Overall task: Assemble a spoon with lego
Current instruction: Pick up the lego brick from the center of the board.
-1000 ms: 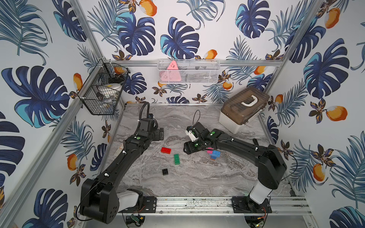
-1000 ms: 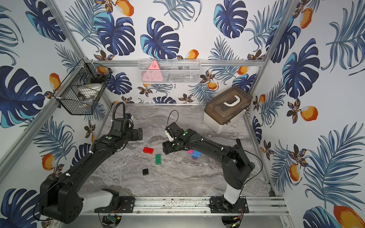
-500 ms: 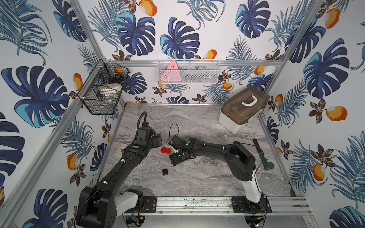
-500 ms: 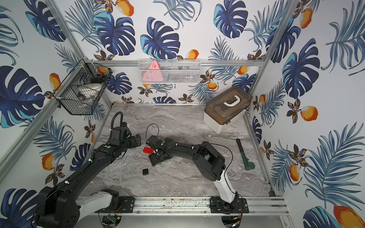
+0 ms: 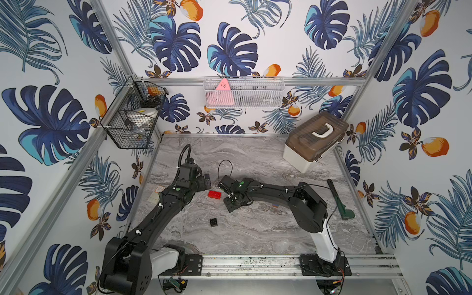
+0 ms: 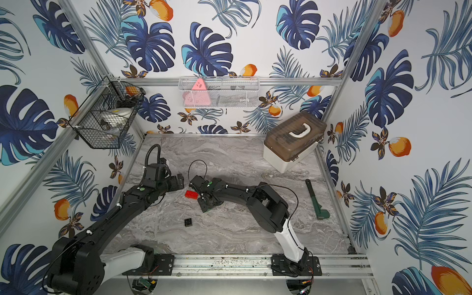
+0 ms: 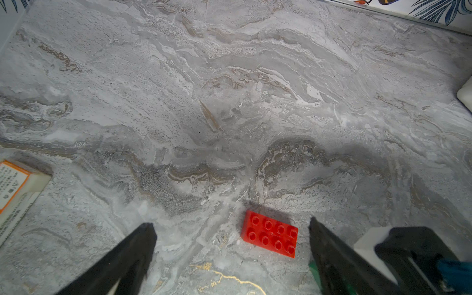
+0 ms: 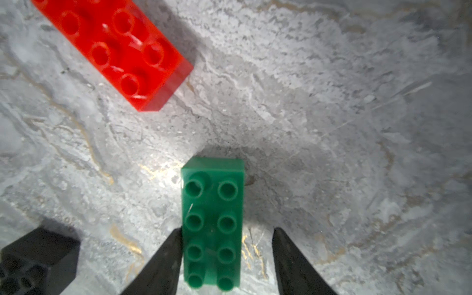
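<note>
A green lego brick (image 8: 212,222) lies studs up on the marble between the fingers of my right gripper (image 8: 227,229). One fingertip (image 8: 173,245) touches its side and a gap remains at the other, so the gripper is open. In both top views this gripper (image 5: 231,204) points down and covers the green brick. A red brick (image 5: 214,194) (image 7: 270,233) lies just left of it, on the table below my open left gripper (image 7: 229,222) (image 5: 204,182). A black square brick (image 5: 214,222) sits nearer the front. The spoon is out of view.
A brown-lidded white box (image 5: 315,140) stands at the back right. A dark green tool (image 5: 339,201) lies by the right edge. A white box with an orange label (image 7: 15,189) sits at the left edge. A wire basket (image 5: 132,120) and a mesh shelf (image 5: 242,93) hang on the walls.
My right arm swung left from the pink and blue bricks onto the green brick, and its jaws narrowed around it. The left gripper came forward toward the red brick.
</note>
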You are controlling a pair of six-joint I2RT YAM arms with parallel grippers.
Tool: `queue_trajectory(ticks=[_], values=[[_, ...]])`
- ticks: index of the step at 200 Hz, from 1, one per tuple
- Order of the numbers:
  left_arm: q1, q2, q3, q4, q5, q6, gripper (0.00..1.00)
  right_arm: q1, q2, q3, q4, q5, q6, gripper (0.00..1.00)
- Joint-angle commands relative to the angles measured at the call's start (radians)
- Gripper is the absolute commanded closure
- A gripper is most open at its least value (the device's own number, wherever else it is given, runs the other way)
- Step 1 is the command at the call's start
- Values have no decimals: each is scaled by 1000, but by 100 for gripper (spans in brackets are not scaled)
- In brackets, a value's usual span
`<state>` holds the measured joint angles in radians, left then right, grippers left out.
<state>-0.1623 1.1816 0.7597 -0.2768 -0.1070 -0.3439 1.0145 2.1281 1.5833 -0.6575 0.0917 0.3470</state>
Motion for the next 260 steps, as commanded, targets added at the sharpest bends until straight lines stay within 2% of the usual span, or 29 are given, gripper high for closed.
queue_trajectory(ticks=[1,115,194,223,260], values=[[1,2,7,22,6,-3,1,1,-10,-6,26,-18,-28,42],[0,16,9,27,31,-4,1,0,1,-11,73,1,-28,51],[0,24,13,27,43,2,1,1,12,-2,68,17,-42,64],[-2,26,13,39,81,23,1,0,-20,-8,63,28,-54,69],[-24,18,9,56,105,52,1,-4,-93,-24,41,20,-123,68]])
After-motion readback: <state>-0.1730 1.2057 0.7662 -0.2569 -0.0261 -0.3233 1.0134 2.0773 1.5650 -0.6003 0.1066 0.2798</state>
